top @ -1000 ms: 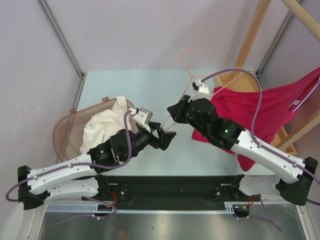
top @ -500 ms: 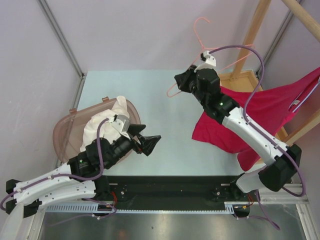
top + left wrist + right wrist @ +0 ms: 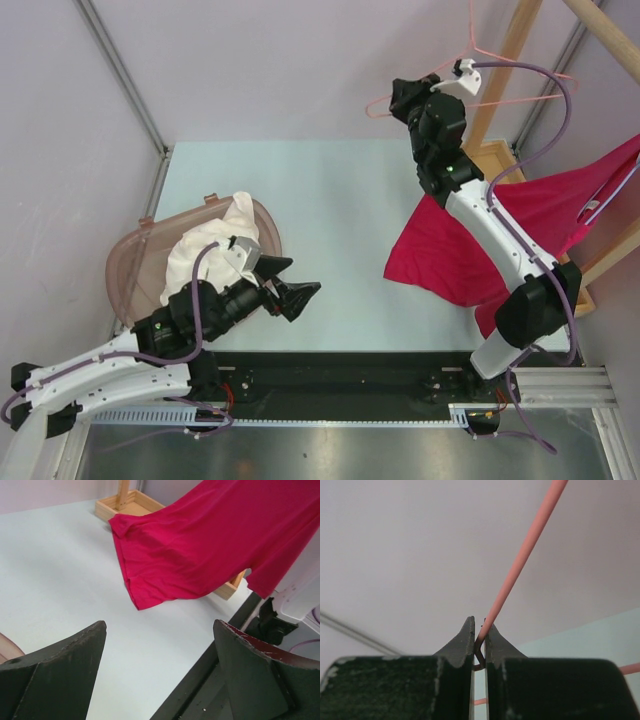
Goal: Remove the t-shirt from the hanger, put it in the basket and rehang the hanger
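I find the crimson fabric t-shirt (image 3: pixel 450 255) hanging at the pale-blue table's (image 3: pixel 330 200) right edge, clear of the thin pink wire hanger (image 3: pixel 519 560) — which my right gripper (image 3: pixel 478 630) pinches above the far right corner. Left gripper (image 3: pixel 292 280) — spread wide, empty, near the front edge.

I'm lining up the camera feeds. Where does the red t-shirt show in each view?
Top external: the red t-shirt is at the right, hanging over the table's right side.
Left wrist: the t-shirt fills the upper right.
Right wrist: not in it; only the pink hanger shows.
Shared landmark: the pale blue table, visible in all three.
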### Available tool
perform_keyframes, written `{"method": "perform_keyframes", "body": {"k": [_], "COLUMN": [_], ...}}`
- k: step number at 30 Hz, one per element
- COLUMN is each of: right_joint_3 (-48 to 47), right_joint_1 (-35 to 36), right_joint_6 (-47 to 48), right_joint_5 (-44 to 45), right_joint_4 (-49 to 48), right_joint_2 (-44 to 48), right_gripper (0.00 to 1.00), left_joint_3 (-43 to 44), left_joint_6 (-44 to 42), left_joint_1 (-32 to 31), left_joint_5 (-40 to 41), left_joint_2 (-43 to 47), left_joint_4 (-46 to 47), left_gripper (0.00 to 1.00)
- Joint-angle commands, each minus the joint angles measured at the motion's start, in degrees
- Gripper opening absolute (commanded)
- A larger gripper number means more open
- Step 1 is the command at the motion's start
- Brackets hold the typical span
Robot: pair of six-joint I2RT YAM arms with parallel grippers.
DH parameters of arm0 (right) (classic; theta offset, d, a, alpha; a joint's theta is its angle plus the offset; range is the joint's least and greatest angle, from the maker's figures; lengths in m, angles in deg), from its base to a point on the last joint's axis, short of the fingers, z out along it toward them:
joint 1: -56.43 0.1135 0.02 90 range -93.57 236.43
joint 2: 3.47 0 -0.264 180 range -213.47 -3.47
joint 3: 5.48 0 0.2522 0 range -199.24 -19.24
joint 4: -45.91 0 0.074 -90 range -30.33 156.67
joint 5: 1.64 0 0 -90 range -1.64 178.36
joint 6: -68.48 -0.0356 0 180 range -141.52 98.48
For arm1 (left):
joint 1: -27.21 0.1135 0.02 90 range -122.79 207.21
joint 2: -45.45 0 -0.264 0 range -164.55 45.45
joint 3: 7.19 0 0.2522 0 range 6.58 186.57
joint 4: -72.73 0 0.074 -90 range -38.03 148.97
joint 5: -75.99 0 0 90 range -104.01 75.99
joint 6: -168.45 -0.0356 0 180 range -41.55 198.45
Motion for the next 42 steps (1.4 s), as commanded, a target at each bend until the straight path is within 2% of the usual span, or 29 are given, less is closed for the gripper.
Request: {"method": "perform_keyframes", "body": {"k": [1,17,29,37,39,40,42], "right_joint_3": [-5.4,-13.93,-18.32,-24.04,-24.92,-24.83,-24.39], "right_joint_1": [-3.5,-15.55,-20.39,-21.36,-21.19,-21.27,-21.01], "right_joint_6": [-1.06,-18.45,-25.67,-32.44,-33.5,-33.76,-35.17], "right_joint_5": [3.49,-0.2,-6.87,-11.27,-11.97,-11.97,-11.45], "right_joint_4": [-8.86,-8.51,-6.23,0.53,2.9,3.52,6.86], "right_joint_2": [-2.88,-11.5,-15.11,-19.06,-19.33,-19.16,-18.81], "right_gripper": [0.0,0.0,0.0,0.0,0.04,0.15,0.19], "left_joint_3": [3.84,11.4,13.25,13.51,13.6,13.6,13.51], "left_joint_6": [-0.4,-4.18,-6.9,-6.73,-6.38,-6.2,-5.59], "left_joint_1": [-0.08,0.01,0.01,0.01,0.01,0.01,-0.08], "left_joint_5": [-4.7,-4.26,-1.8,-2.24,-2.51,-2.51,-2.59], "left_joint_2": [-0.16,-10.18,-11.67,-12.38,-12.47,-12.38,-11.85], "left_joint_4": [0.56,-0.58,-0.49,0.12,-0.05,-0.05,-0.14], "left_gripper": [0.93,0.93,0.94,0.95,0.95,0.94,0.94]}}
